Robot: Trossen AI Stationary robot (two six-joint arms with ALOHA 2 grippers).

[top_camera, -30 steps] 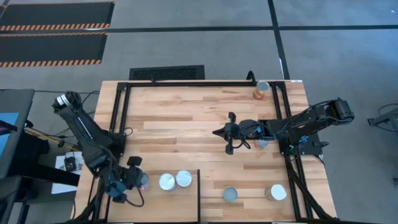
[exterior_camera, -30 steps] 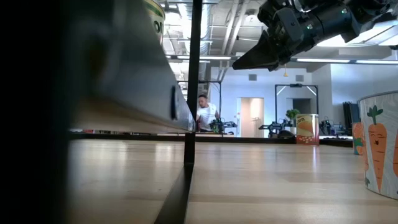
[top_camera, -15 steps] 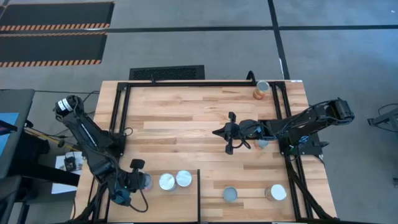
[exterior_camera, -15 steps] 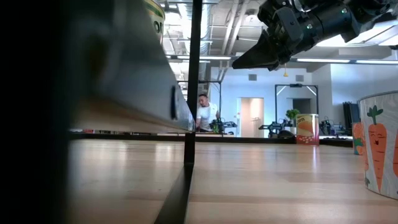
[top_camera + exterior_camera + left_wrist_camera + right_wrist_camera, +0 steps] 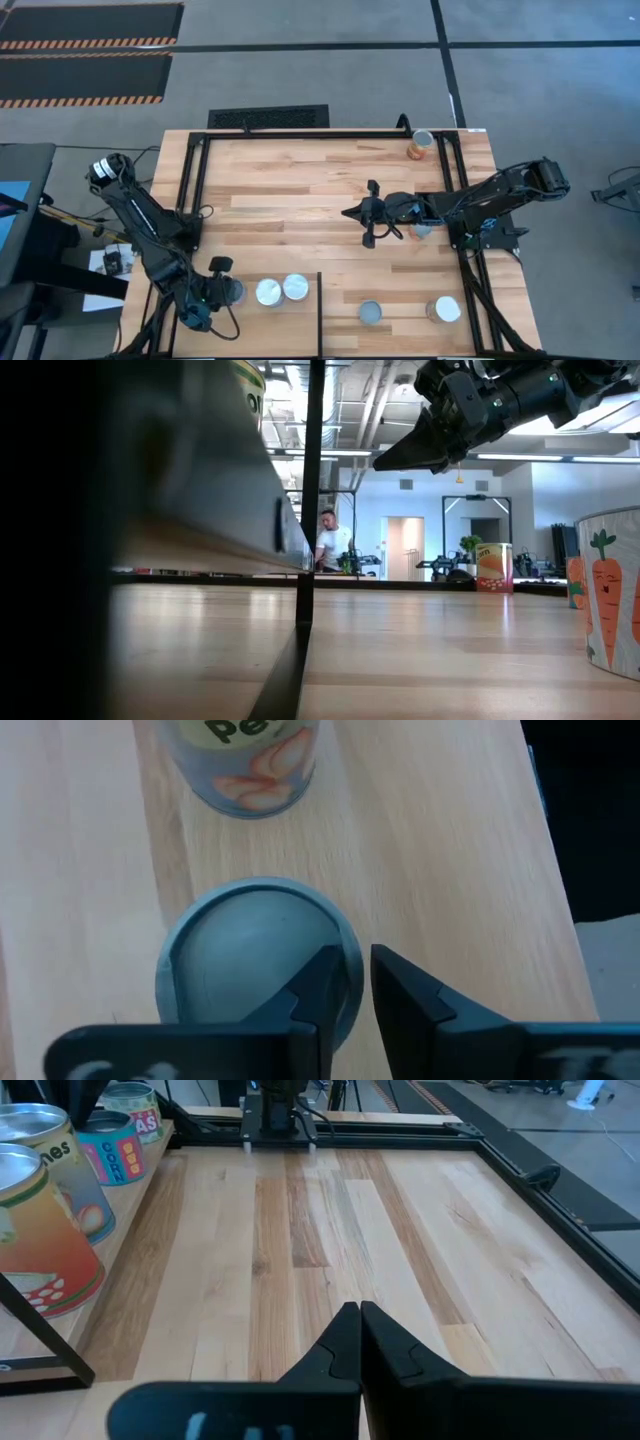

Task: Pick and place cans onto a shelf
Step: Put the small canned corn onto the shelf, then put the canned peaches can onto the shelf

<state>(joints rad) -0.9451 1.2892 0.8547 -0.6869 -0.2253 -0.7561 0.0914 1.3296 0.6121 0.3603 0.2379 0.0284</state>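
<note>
Slightly open and empty, my left gripper (image 5: pixel 345 982) hovers over an upright can (image 5: pixel 255 955), its round top seemingly toward ten o'clock of my fingertips.

Two dark, nearly black jointed robot arms, each built of slim tube links and chunky round joints. The left arm (image 5: pixel 140 215) ends its outer joint in a pale grey cap, with thin black cables trailing beside its base. Each end effector (image 5: pixel 358 1342) has two matte black, wedge-shaped fingers (image 5: pixel 405 990).
</note>
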